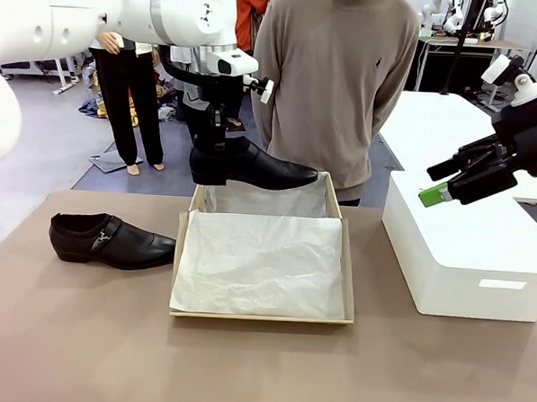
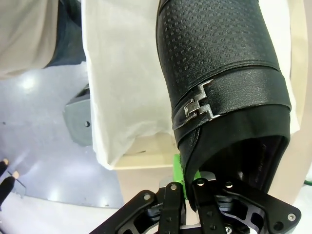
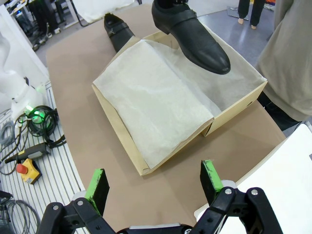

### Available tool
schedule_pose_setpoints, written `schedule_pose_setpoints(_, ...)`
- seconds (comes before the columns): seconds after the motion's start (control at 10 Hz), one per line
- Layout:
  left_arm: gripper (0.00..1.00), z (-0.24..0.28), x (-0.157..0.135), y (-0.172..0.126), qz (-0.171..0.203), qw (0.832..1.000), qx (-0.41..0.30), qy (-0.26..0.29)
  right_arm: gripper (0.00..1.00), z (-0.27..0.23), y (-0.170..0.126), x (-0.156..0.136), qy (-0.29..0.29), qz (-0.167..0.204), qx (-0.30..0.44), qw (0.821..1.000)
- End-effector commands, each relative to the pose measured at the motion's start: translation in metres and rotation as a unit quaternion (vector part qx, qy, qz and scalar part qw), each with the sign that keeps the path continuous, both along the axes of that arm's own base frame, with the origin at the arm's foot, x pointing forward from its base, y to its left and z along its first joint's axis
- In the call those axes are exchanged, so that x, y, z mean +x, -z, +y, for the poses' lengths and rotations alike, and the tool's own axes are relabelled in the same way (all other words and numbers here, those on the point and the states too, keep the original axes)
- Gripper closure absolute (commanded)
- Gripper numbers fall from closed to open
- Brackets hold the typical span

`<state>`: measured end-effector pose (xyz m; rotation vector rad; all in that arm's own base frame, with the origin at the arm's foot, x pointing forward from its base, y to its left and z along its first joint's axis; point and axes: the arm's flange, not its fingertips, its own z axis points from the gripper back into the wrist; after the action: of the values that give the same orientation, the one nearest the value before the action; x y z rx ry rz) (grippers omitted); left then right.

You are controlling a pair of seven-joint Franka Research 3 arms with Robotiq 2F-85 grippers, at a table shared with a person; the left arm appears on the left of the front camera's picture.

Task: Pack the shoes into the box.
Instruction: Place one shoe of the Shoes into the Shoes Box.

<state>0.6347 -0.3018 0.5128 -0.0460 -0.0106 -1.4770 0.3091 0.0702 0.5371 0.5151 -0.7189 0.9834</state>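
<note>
One glossy black shoe (image 1: 252, 167) hangs level over the far end of the tan cardboard box (image 1: 261, 318), toe pointing to picture right. My left gripper (image 1: 216, 144) is shut on its heel collar. In the left wrist view my left gripper (image 2: 187, 187) pinches the rim of the shoe (image 2: 219, 73), and the strap and buckle face the camera. The second shoe (image 1: 111, 240) lies on the table left of the box. White tissue paper (image 1: 261, 264) lines the box. My right gripper (image 1: 449, 188) hovers open above the white plastic box, with nothing between its fingers (image 3: 153, 183).
A large white plastic box (image 1: 455, 256) stands to the right of the cardboard box. A person (image 1: 333, 78) stands at the far edge of the table, right behind the box. The brown tabletop (image 1: 242, 371) runs bare along the near side.
</note>
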Motion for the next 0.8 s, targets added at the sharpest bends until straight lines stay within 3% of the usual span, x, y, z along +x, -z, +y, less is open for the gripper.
schedule_pose_setpoints(0.0,1.00,-0.013,0.014,-0.006,-0.010,1.000,0.006,-0.007,0.00,0.000,0.000,0.004,-0.013,-0.008,0.012,1.000)
schedule_pose_setpoints(0.7,1.00,-0.033,0.033,0.029,-0.030,0.999,0.015,0.004,0.00,0.000,0.000,0.004,-0.013,-0.008,0.012,1.000)
